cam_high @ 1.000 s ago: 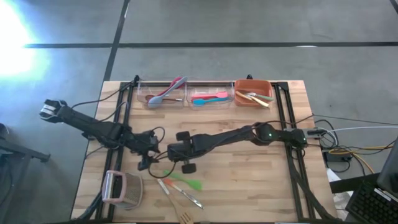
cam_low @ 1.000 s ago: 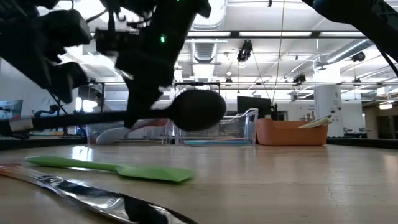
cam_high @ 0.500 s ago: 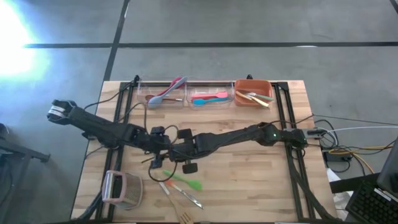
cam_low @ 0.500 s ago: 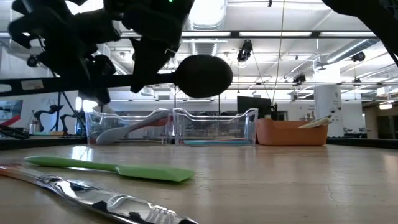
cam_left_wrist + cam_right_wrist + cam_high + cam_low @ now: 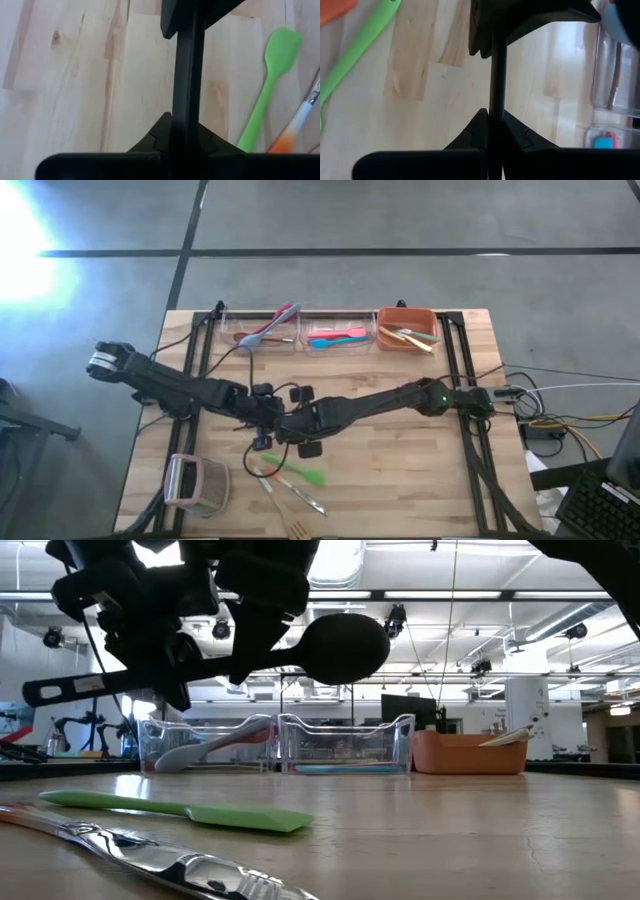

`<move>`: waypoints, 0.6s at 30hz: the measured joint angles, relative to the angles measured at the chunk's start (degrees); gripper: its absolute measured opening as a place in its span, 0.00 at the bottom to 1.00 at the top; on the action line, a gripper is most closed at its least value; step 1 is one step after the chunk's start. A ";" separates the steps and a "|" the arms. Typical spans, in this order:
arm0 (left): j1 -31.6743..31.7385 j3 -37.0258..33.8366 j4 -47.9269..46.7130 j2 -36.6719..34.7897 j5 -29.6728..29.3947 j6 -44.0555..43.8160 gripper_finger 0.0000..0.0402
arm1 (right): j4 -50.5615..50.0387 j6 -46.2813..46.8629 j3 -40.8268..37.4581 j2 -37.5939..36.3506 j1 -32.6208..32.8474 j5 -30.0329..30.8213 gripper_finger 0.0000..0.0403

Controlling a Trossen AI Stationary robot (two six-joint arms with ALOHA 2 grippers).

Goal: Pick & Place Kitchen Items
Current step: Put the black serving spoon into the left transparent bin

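Left arm joins the right on the black spoon

A second ago my left gripper sits off to the left of the right gripper, jaws wide and clear of the black spoon; now I see it slid in toward the table's middle until the two meet nose to nose, and its fingers are pinched onto the spoon's handle, as the left wrist view shows. The left arm's rear end has crept toward the table too. In the low view the spoon rides higher and further right than before, its handle now tilted, bowl end up.
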 joint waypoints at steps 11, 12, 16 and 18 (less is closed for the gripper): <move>-0.06 0.11 -0.15 -2.58 -0.02 1.35 0.03 | -1.65 6.52 0.04 -2.43 0.55 -1.10 0.19; -0.04 0.11 -0.43 -2.71 -0.23 1.34 0.03 | -2.23 7.55 0.00 -3.14 0.59 -1.10 0.22; 0.04 0.27 -1.46 -3.60 -1.13 1.09 0.03 | -6.47 12.40 0.00 -6.01 1.08 -1.27 0.35; 0.12 0.47 -1.67 -4.02 -1.93 0.97 0.03 | -8.92 14.33 0.02 -7.41 1.53 -1.25 0.40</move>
